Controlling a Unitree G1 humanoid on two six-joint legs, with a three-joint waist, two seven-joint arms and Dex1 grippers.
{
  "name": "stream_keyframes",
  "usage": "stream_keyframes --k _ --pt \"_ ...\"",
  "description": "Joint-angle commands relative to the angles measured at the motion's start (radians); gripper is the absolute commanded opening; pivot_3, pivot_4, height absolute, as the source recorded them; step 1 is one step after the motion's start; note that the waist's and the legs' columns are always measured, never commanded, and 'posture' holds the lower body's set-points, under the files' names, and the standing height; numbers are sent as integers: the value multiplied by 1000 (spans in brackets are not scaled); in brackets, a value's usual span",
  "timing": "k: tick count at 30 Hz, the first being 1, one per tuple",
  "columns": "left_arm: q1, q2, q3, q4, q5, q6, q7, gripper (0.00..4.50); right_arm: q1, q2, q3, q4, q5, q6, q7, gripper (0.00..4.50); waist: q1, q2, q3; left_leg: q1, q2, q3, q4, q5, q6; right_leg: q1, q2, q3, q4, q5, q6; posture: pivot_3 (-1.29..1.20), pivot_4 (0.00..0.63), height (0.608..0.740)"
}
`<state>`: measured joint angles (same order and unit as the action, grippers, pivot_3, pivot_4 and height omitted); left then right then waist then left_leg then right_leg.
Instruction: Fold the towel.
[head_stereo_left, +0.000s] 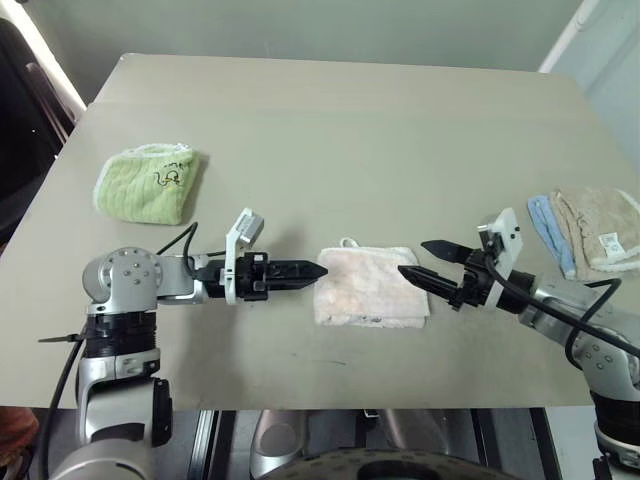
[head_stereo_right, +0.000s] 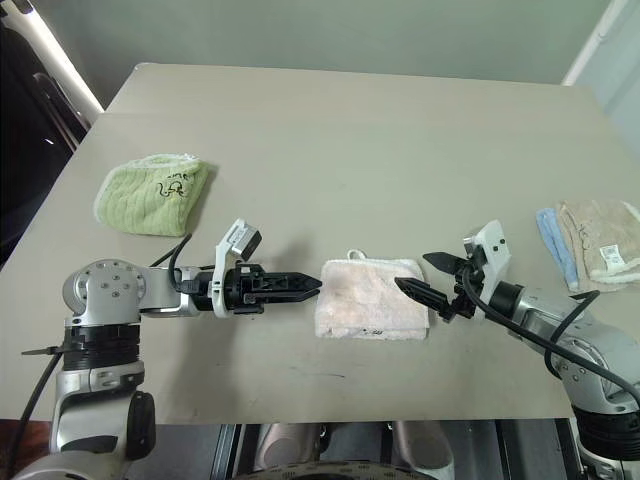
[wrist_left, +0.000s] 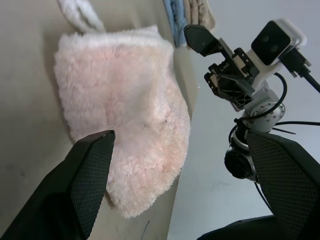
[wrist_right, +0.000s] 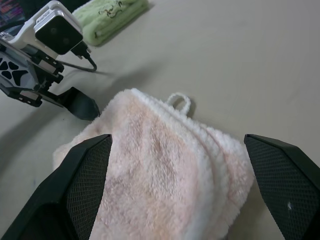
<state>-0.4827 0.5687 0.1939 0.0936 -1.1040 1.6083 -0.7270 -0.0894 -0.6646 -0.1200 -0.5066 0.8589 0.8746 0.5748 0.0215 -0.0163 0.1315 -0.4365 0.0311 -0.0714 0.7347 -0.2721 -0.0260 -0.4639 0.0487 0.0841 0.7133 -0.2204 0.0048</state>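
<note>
Folded pink towel (head_stereo_left: 371, 286) between our two tools, mid-surface (head_stereo_left: 340, 130).

Our left tool (head_stereo_left: 318, 270) and right tool (head_stereo_left: 420, 260) both stand apart, holding nothing, each just beside a towel edge. The green towel (head_stereo_left: 148, 183) bears a dark embroidered mark we cannot read; the beige cloth (head_stereo_left: 603, 228) carries a small white label, unreadable.

the beige cloth (head_stereo_left: 603, 228) runs off the right edge of the frame. the dark mark on the green towel (head_stereo_left: 148, 183) at upper left is too small to read.
</note>
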Motion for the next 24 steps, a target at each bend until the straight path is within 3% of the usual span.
stream_keyframes --k 1,7,10,16,24 --pt "14 62 -17 20 -106 6 61 4500 9 -17 -27 -34 12 12 0 4467 0 0 0 0 0 0 0 0 0 0 0 0 0 0 0 0 150 697" --pt "-4 173 -75 69 -206 6 103 4500 29 -18 -29 -40 4 6 -4 4467 0 0 0 0 0 0 0 0 0 0 0 0 0 0 0 0 150 697" --pt "-7 183 -113 76 -230 6 122 4500 27 -6 -18 -36 -7 -2 -14 4467 0 0 0 0 0 0 0 0 0 0 0 0 1 0 0 0 150 697" --pt "-21 113 -176 106 -282 6 217 4500 28 18 -19 -40 -15 -8 -31 4467 5 0 0 0 -1 0 0 0 0 0 0 0 0 0 -1 0 150 697" --pt "-97 -22 -171 162 -273 6 285 4500 25 28 -30 -41 -21 -10 -47 4467 19 1 1 0 -2 0 1 0 0 2 -1 0 0 0 1 0 150 697"
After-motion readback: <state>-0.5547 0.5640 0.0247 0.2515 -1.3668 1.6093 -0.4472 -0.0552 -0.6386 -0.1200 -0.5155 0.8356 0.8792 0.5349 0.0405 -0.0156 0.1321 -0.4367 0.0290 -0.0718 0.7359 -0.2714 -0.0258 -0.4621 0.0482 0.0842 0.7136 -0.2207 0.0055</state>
